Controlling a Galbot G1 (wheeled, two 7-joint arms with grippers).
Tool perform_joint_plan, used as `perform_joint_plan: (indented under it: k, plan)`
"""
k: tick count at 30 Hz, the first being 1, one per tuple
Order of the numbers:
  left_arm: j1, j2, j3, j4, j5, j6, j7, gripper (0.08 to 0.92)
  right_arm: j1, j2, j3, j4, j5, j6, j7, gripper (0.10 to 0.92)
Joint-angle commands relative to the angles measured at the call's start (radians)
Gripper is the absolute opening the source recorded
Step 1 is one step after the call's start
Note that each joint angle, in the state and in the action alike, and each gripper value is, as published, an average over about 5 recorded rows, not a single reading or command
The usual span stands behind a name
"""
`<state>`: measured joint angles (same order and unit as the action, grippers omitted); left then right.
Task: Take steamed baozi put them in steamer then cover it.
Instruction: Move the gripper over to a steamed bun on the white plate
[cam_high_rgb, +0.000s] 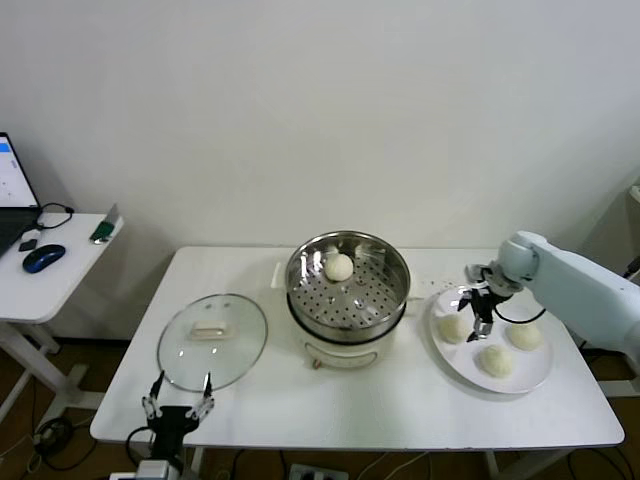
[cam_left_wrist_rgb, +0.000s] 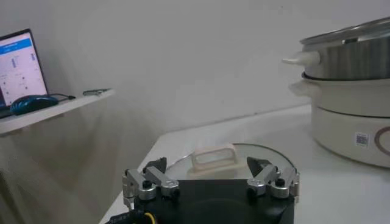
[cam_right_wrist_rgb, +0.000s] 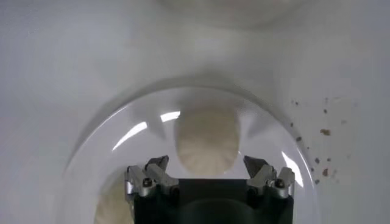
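The steamer (cam_high_rgb: 347, 285) stands mid-table on its white cooker base (cam_high_rgb: 345, 352), with one baozi (cam_high_rgb: 339, 267) inside. Three baozi (cam_high_rgb: 454, 327) lie on a white plate (cam_high_rgb: 520, 378) at the right. My right gripper (cam_high_rgb: 481, 315) is open just above the plate's left baozi; in the right wrist view that baozi (cam_right_wrist_rgb: 206, 143) lies ahead between the spread fingers of the gripper (cam_right_wrist_rgb: 207, 167). The glass cover (cam_high_rgb: 212, 340) lies flat at the left. My left gripper (cam_high_rgb: 178, 405) is open and empty at the front edge; the left wrist view shows the cover's handle (cam_left_wrist_rgb: 213, 159) just ahead.
A side table at the far left holds a laptop and a blue mouse (cam_high_rgb: 42, 257). Crumbs (cam_right_wrist_rgb: 323, 131) dot the table by the plate. The steamer also shows in the left wrist view (cam_left_wrist_rgb: 353, 58).
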<state>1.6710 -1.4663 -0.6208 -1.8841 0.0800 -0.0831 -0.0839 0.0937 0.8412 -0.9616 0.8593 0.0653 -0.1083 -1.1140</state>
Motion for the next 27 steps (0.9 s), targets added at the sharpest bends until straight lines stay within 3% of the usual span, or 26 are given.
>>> perform_joint_plan:
  k: [1, 9, 17, 27]
  plan:
    - [0.002, -0.001, 0.001, 0.002, 0.002, -0.002, 0.0, 0.823, -0.049, 0.05, 0.044, -0.07, -0.026, 0.008, 0.002, 0.823]
    - [0.006, -0.002, 0.0, 0.007, 0.004, -0.006, 0.0, 0.823, -0.046, 0.067, 0.042, -0.1, -0.042, 0.028, -0.01, 0.82]
    - [0.006, -0.003, 0.0, 0.003, 0.006, -0.006, 0.001, 0.823, -0.032, 0.081, 0.029, -0.111, -0.033, 0.038, -0.018, 0.724]
    - [0.012, -0.006, -0.002, -0.011, 0.005, -0.006, -0.002, 0.823, 0.043, 0.057, -0.03, -0.079, 0.031, 0.041, -0.021, 0.68]
